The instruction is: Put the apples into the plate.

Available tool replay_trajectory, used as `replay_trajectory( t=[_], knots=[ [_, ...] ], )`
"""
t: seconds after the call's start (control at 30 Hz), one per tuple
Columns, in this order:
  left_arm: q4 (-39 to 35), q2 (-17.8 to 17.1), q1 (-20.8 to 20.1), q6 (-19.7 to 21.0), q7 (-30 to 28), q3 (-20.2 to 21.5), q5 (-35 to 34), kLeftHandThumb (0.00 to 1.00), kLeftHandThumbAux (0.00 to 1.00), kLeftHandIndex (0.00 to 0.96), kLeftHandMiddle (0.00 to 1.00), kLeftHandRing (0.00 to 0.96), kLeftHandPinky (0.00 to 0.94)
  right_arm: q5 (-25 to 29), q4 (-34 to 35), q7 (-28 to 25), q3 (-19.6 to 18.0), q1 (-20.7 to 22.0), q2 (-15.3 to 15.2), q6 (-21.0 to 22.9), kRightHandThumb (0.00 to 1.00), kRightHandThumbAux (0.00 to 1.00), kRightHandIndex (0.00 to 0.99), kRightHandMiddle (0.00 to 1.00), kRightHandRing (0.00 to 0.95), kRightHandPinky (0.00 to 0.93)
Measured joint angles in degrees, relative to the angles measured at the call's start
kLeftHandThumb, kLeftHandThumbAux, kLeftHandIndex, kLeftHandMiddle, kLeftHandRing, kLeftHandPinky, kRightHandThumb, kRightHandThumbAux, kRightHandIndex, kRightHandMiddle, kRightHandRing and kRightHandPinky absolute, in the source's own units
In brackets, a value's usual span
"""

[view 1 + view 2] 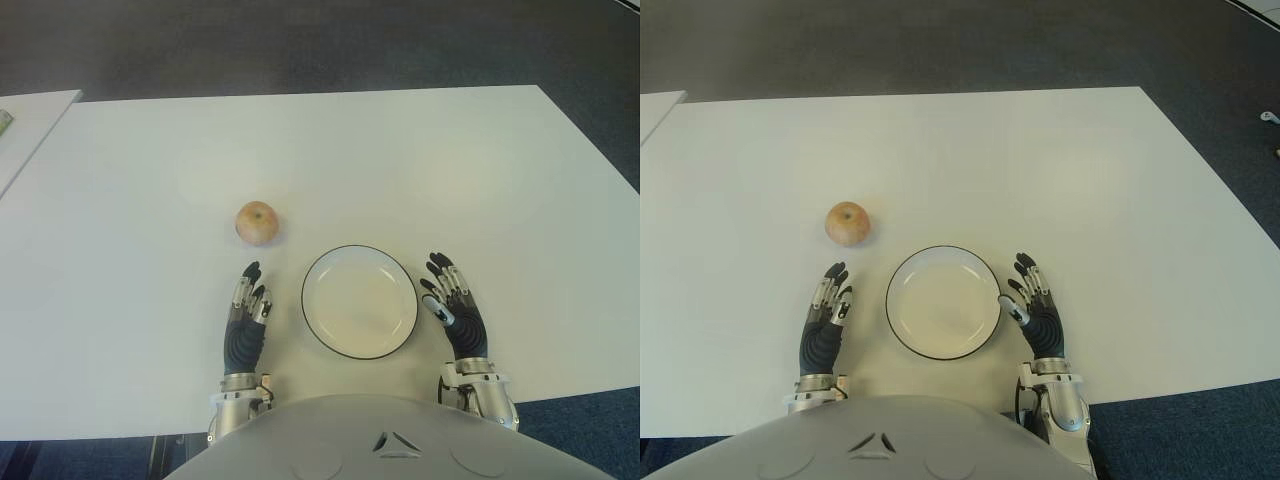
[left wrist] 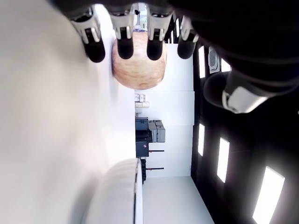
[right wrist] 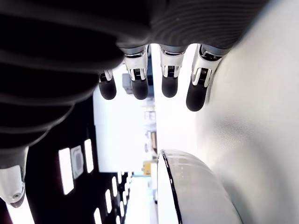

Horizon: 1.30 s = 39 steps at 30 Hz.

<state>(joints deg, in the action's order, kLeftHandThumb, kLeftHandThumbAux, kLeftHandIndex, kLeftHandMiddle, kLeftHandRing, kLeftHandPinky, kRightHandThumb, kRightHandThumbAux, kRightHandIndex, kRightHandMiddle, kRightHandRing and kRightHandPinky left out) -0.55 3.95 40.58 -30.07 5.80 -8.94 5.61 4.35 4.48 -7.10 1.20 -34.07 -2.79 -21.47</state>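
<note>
One reddish-yellow apple (image 1: 257, 223) sits on the white table (image 1: 420, 170), a little beyond my left hand (image 1: 247, 308). In the left wrist view the apple (image 2: 139, 67) shows just past the straight fingertips (image 2: 124, 48). A white plate (image 1: 360, 301) with a dark rim lies empty between my two hands. My left hand is flat and open to the plate's left. On the plate's right my right hand (image 1: 452, 302) is open too, holding nothing; its wrist view shows the plate rim (image 3: 170, 177) beside it.
A second white table edge (image 1: 30, 125) stands at the far left, with a gap between it and my table. Dark carpet (image 1: 300, 45) lies beyond the far edge. My torso (image 1: 400, 440) fills the near edge.
</note>
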Motion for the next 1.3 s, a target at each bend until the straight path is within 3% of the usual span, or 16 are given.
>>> replay_trajectory(
  t=[0.53,0.83,1.07,1.3],
  knots=[
    [-0.24,-0.62,0.19,-0.01,0.00,-0.02,0.13,0.083,0.436,0.000,0.000,0.000,0.000,-0.17,-0.07,0.23,0.03,0.01,0.20,-0.03,0.086,0.526,0.000,0.000,0.000,0.000],
    [-4.90,-1.81,1.84,1.81,-0.01,0.28,1.61,0.066,0.440,0.000,0.000,0.000,0.000,-0.11,-0.10,0.12,0.07,0.02,0.21,-0.02,0.084,0.549,0.000,0.000,0.000,0.000],
    [-14.91,-7.39,3.51,1.88,2.60,8.04,13.32,0.108,0.468,0.000,0.000,0.000,0.000,0.11,-0.06,0.10,-0.02,0.36,0.36,-0.06,0.084,0.540,0.000,0.000,0.000,0.000],
    [-18.55,-13.91,-0.31,3.40,7.42,14.79,28.44,0.247,0.400,0.003,0.000,0.000,0.000,0.11,-0.04,0.05,-0.07,0.80,0.33,-0.25,0.088,0.526,0.000,0.000,0.000,0.000]
  ],
)
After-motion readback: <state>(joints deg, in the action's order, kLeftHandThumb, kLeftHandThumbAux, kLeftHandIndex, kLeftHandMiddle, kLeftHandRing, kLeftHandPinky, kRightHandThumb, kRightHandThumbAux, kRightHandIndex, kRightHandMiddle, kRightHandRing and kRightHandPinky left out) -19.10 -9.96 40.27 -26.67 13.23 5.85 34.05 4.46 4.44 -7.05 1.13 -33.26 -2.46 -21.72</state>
